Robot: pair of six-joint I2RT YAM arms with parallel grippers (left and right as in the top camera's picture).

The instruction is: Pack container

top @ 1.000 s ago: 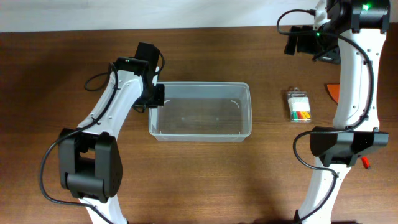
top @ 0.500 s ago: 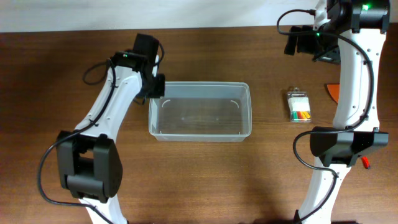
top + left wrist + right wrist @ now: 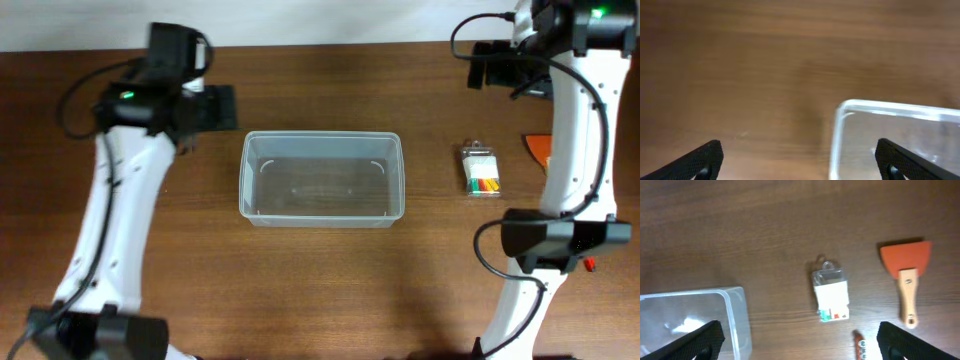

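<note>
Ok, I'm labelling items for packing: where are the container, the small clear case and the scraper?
container point(image 3: 320, 185), overhead view, bare floor inside.
small clear case point(image 3: 831, 294), right wrist view, middle of its body.
scraper point(image 3: 905, 257), right wrist view, orange blade.

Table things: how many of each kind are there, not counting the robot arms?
clear plastic container: 1
small clear case of coloured bits: 1
orange scraper with a wooden handle: 1
small red object, cut off by the picture's edge: 1
Total: 4
</note>
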